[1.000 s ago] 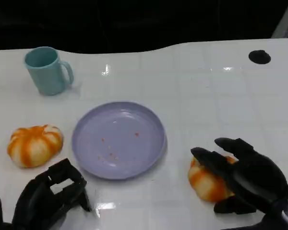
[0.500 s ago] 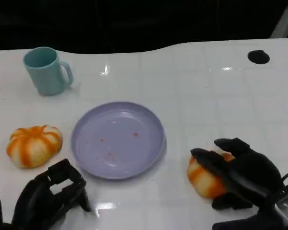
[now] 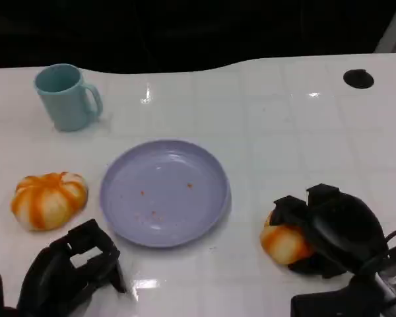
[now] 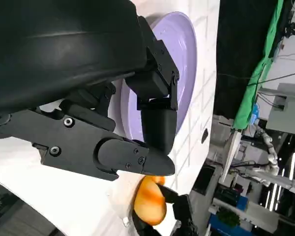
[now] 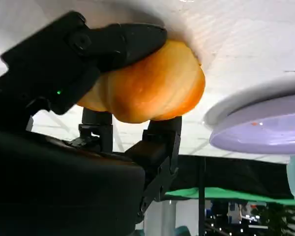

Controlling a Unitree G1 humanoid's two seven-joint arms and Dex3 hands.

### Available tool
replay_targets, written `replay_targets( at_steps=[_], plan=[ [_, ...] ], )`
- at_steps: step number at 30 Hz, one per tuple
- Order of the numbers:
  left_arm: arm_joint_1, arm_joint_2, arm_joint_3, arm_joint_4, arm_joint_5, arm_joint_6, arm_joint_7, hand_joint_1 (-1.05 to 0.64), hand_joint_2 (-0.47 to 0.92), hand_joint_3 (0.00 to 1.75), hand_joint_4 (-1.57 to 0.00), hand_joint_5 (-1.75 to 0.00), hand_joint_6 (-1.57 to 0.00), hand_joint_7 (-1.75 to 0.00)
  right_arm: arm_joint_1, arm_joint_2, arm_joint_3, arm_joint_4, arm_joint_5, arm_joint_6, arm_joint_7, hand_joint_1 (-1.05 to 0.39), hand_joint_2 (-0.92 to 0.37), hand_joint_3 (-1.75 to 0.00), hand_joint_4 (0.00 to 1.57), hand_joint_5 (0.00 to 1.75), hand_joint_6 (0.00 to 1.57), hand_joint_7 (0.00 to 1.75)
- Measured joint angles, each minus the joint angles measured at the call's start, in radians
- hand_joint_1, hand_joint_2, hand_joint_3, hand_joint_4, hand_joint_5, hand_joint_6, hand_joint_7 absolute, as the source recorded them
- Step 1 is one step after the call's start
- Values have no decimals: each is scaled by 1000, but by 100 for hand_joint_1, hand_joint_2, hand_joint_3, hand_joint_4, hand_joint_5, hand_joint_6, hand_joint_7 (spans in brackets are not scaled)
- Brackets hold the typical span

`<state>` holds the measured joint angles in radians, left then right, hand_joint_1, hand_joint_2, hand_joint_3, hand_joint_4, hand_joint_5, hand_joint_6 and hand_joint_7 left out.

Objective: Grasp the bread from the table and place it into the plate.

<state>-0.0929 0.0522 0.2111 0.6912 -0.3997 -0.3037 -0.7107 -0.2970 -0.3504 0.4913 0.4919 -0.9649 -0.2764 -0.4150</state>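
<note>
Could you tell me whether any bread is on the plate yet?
No, the purple plate holds only crumbs; both breads lie on the table beside it.

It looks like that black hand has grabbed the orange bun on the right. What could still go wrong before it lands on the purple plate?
The bread is round and the right hand wraps it with fingers over only part of it, so it might slip when lifted. The plate has a raised rim; a low carry could bump and push it. Released near the edge, the bread could roll back off.
</note>
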Motion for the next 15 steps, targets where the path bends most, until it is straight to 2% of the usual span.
replay_targets(
  at_steps=[10,15],
  plan=[
    [0,0,1,0,-1,-1,-1,-50,92,17,-78,-169,-70,-142,-5,0,14,46,-1,-27,-134,-39,-45,-131,98,175,68,175],
    [0,0,1,0,-2,0,-1,-51,92,16,-78,-169,-70,-141,-14,11,14,51,9,-47,-170,-38,-41,-131,100,175,70,175]
  ],
)
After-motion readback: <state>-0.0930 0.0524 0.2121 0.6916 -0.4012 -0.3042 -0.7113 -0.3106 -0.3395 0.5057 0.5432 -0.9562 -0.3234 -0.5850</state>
